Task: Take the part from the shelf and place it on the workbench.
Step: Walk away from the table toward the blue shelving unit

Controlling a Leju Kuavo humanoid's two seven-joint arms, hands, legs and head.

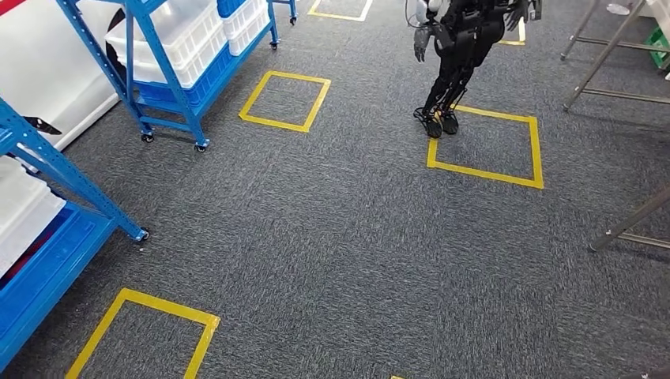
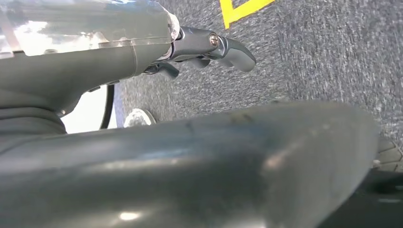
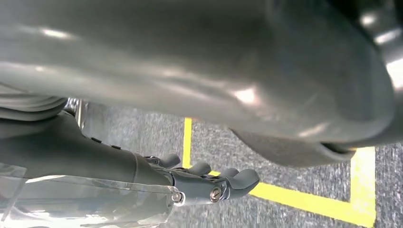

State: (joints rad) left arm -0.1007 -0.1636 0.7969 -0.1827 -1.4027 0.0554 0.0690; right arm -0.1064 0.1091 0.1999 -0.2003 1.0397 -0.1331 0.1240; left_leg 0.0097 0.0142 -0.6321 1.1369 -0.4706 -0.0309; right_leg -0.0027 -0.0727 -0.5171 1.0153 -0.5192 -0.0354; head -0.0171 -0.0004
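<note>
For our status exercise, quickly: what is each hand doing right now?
Left hand: holds nothing; fingers look loosely curled, but it is open.
Right hand: the same, empty, open.

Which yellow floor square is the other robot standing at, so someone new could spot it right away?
Start from the grey carpet, where several yellow taped squares are marked. Look to the far right side for the yellow square beside the metal table legs. It alone has the black humanoid robot with its feet at the left edge.
</note>
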